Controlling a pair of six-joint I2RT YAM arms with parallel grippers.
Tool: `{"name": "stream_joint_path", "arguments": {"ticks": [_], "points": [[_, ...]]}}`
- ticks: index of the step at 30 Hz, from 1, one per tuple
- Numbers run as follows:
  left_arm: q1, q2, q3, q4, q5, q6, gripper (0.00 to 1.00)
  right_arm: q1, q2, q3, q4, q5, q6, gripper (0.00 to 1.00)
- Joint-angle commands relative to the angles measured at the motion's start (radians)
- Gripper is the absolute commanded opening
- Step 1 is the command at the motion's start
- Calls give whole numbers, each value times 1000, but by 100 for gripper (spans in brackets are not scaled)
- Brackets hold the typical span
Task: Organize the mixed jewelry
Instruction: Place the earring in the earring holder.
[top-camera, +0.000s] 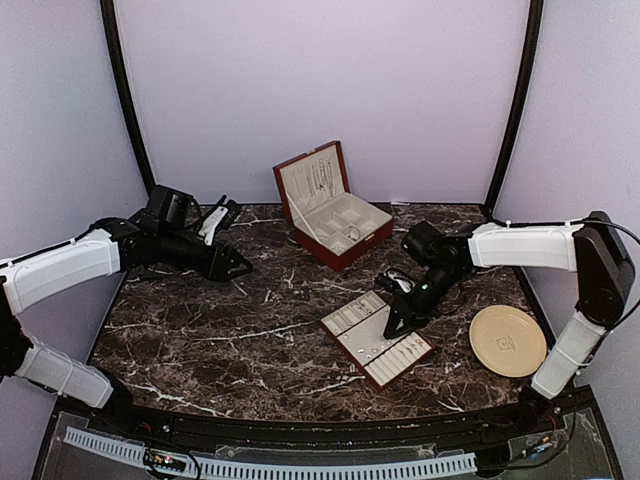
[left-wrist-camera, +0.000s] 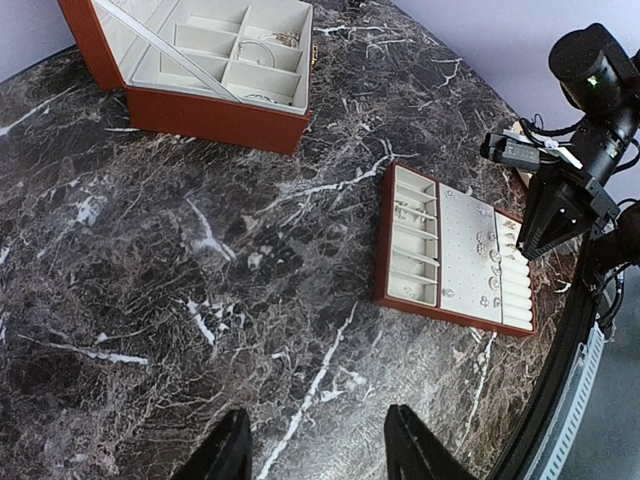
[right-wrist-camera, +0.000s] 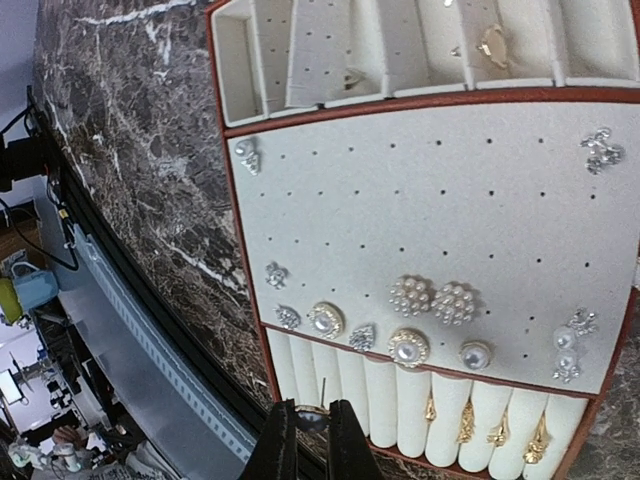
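My right gripper (right-wrist-camera: 311, 420) is shut on a small stud earring (right-wrist-camera: 311, 409), its pin pointing toward the pad. It hovers over the ring rolls at the near-right end of the flat red-brown tray (right-wrist-camera: 450, 190). Mixed jewelry sits on that tray: pearl and sparkly studs (right-wrist-camera: 432, 297) on the dotted pad and gold pieces (right-wrist-camera: 468, 425) between the rolls. In the top view the right gripper (top-camera: 392, 326) is over the tray. My left gripper (left-wrist-camera: 315, 440) is open and empty above bare marble, far left (top-camera: 238, 266) of the tray (left-wrist-camera: 455, 312).
An open red-brown jewelry box (top-camera: 340, 250) with cream compartments stands at the back centre and holds a few pieces (top-camera: 352, 233). A round beige plate (top-camera: 508, 340) lies at the right. The table's near edge runs just past the tray.
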Motion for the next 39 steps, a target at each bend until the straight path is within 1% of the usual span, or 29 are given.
{"name": "stream_joint_path", "arguments": {"ticks": [1,8,20,39], "points": [[4,-32,19,-39,-8,30,47,-26,39,62,-126,44,-28,5],[4,-38,17,-43,-16,31,47,-65,79,104,-198,101,-45,5],[4,-32,19,-43,-16,31,47,-97,134,147,-224,153,-69,4],[3,-35,22,-44,-16,31,46,-101,183,176,-237,160,-87,5]]}}
